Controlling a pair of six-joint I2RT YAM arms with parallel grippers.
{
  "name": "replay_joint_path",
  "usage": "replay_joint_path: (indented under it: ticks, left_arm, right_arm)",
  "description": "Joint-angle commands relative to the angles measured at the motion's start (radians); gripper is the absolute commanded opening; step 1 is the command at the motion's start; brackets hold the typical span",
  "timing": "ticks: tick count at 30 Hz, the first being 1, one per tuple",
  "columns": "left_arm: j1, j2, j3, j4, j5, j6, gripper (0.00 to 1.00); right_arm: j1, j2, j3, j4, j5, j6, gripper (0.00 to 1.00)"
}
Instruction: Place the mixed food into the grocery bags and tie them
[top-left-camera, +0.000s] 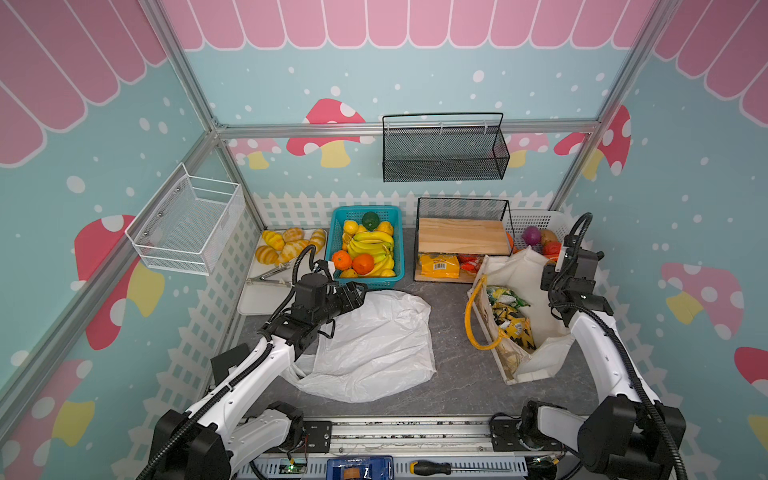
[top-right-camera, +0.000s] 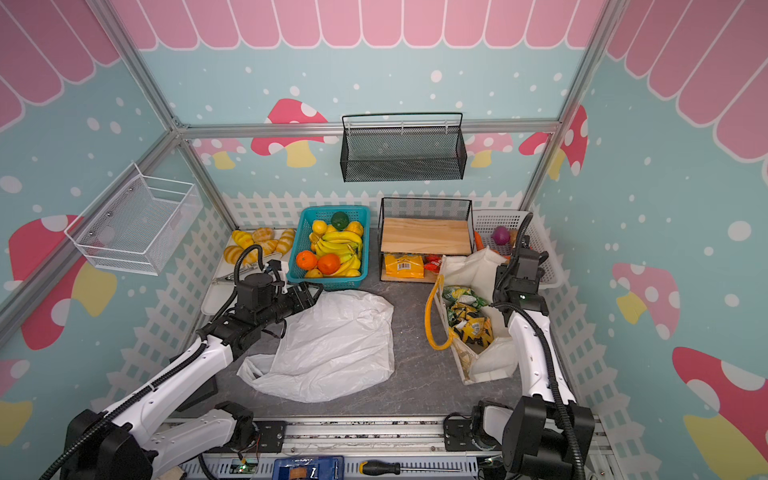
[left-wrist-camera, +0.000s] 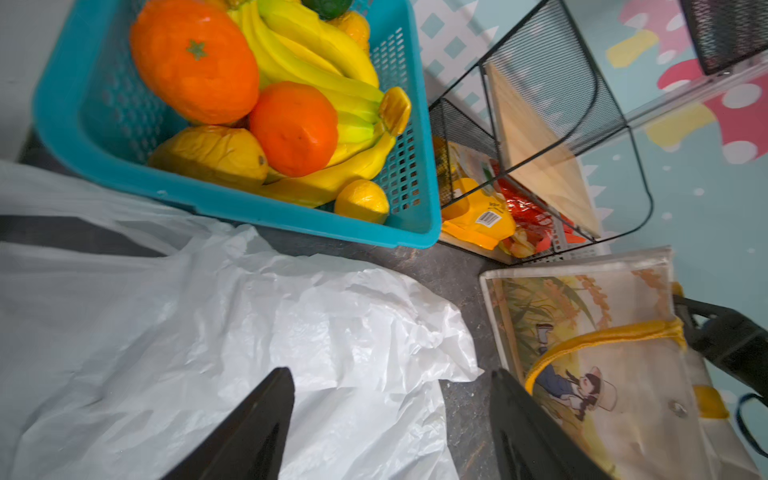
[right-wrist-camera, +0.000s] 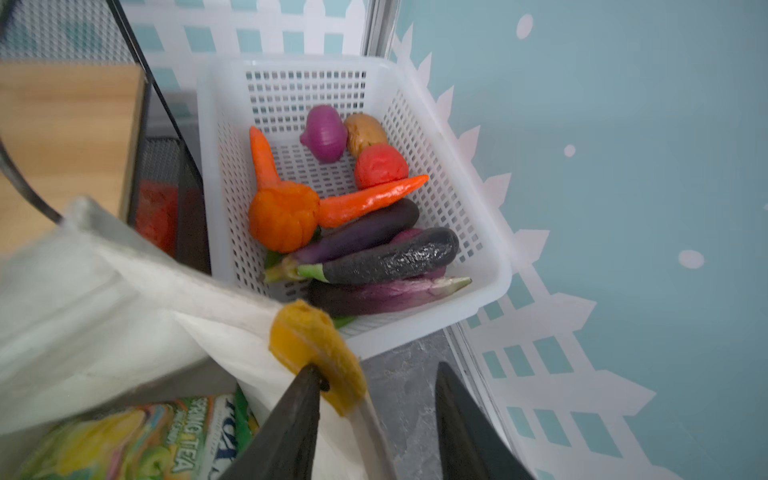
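**Left gripper** (left-wrist-camera: 395, 415): jaws wide apart, nothing between them. Moving well above the white plastic bag (left-wrist-camera: 208, 353), pointing toward the teal basket (left-wrist-camera: 291, 224) just past the bag's far edge.

**Right gripper** (right-wrist-camera: 374, 415): jaws apart, gripping nothing. Mustard handle patch (right-wrist-camera: 316, 349) of the canvas tote (top-left-camera: 544, 357) touching one finger, not pinched.

**Step in hand (judged):** fruit loading on the left not yet begun. On the right, handling of the tote rim with packets already aboard.

**Next move, left:** a reach into the basket for an orange, or first a lift of the bag's mouth, since the film lies flat and shut. Thin plastic likely to slip or cling.

**Next move, right:** a square closure on the patch or the handle, not on loose cloth.

**Containers:**
- White plastic bag: flat on the table, centre, apparently empty, loop handles at the near left end.
- Canvas tote: right of centre, mouth open. Yellow-and-black and green snack packets (top-left-camera: 511, 318) inside, yellow handle (top-left-camera: 476, 320) looped outward.
- Teal basket: oranges (top-left-camera: 363, 263), bananas (top-left-camera: 372, 243), lemons, one green fruit.
- Black wire rack (top-left-camera: 461, 210): wooden shelf (top-left-camera: 463, 237). Beneath it, a yellow packet (top-left-camera: 439, 265) and red packets.
- White basket (right-wrist-camera: 291, 62): onion, carrots, aubergines and other vegetables.
- White tray (top-left-camera: 266, 303): bread rolls (top-left-camera: 286, 245), tongs.
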Motion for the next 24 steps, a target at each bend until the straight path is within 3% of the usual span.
replay_joint_path:
  ticks: [1,4,9,12,18,20,24]
  left_arm:
    - [0.057,-0.026,0.023,-0.181,-0.118,0.054,0.78]
    - [0.144,-0.026,0.019,-0.256,-0.098,0.065,0.79]
    - [0.258,0.08,0.058,-0.321,-0.02,0.095,0.78]
    - [0.277,0.185,0.1,-0.316,-0.021,0.113,0.76]
    - [0.291,0.368,0.164,-0.267,-0.061,0.092,0.75]
    - [0.291,0.411,0.176,-0.219,-0.077,0.079,0.69]
    - [0.29,0.46,0.184,-0.128,-0.102,0.059,0.46]
  right_arm:
    - [0.008,-0.094,0.028,0.066,-0.098,0.005,0.64]
    - [0.086,-0.158,0.027,0.103,-0.176,0.007,0.67]
    - [0.338,-0.153,0.021,0.165,-0.209,-0.021,0.67]
    - [0.394,-0.136,-0.01,0.224,-0.261,0.002,0.67]
    - [0.408,-0.122,-0.061,0.291,-0.346,0.017,0.67]
    - [0.408,-0.122,-0.073,0.305,-0.356,0.018,0.66]
    - [0.408,-0.121,-0.091,0.314,-0.39,0.036,0.64]
